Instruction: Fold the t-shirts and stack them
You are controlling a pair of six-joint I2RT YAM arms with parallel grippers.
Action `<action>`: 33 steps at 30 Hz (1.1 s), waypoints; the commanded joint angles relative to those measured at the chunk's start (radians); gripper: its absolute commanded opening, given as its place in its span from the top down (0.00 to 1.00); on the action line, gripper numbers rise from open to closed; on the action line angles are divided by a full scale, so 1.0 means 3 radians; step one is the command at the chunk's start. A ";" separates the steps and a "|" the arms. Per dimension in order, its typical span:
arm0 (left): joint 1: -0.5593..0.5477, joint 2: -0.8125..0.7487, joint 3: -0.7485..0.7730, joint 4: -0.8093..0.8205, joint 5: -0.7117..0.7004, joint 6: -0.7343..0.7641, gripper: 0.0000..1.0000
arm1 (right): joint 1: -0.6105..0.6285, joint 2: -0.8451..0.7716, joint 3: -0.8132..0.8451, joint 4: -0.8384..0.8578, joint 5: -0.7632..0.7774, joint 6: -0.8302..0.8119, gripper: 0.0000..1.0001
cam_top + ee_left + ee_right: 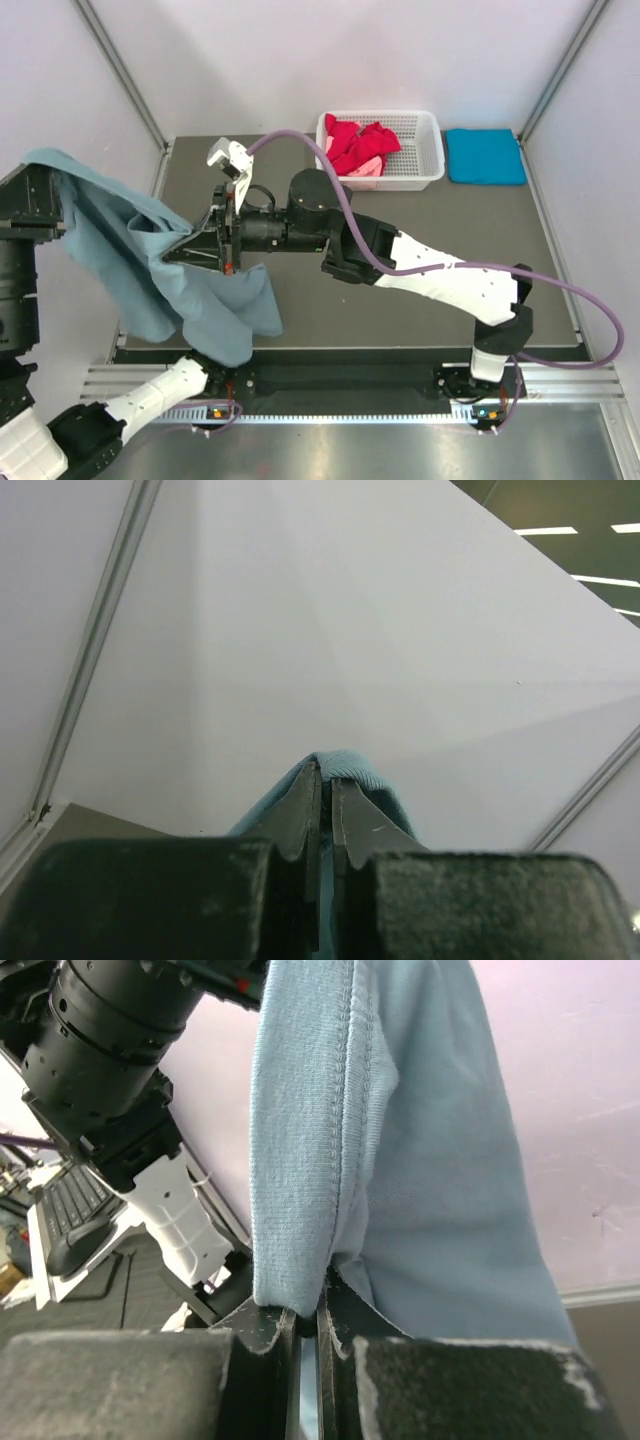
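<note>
A large grey-blue t-shirt (150,270) hangs in the air over the table's left side, held up by both arms. My left gripper (325,772) is raised high at the far left and shut on a fold of the t-shirt (352,764); in the top view the cloth covers it. My right gripper (182,250) reaches left across the table and is shut on the shirt's stitched hem (300,1160), the hem pinched at my right gripper's jaw tips (320,1305). Red and pink t-shirts (358,145) lie in the basket. A folded turquoise t-shirt (485,156) lies at the back right.
The white lattice basket (425,150) stands at the back centre of the dark table (430,330). The raised left arm (110,1050) shows close by in the right wrist view. White enclosure walls stand on the left, back and right.
</note>
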 commanded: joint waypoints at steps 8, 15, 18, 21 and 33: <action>-0.0002 0.1120 -0.0566 0.0853 0.1072 0.0096 1.00 | -0.0680 -0.1495 -0.2122 0.0168 0.0604 0.0439 1.00; 0.0003 0.2250 -0.1093 0.1548 0.1977 -0.0072 1.00 | -0.1493 -0.2743 -0.3388 -0.0904 0.1345 0.0517 1.00; -0.0007 0.2849 -0.0971 0.1688 0.2269 -0.0292 1.00 | -0.1979 -0.3128 -0.3680 -0.1543 0.1479 0.0451 1.00; -0.0043 0.3416 -0.0537 0.1443 0.2265 -0.0369 0.66 | -0.2541 -0.3316 -0.3870 -0.1979 0.1525 0.0333 1.00; -0.0048 0.2740 -0.0994 -0.0223 0.1442 -0.0415 0.21 | -0.3412 -0.2730 -0.3891 -0.2532 0.1827 0.0119 0.28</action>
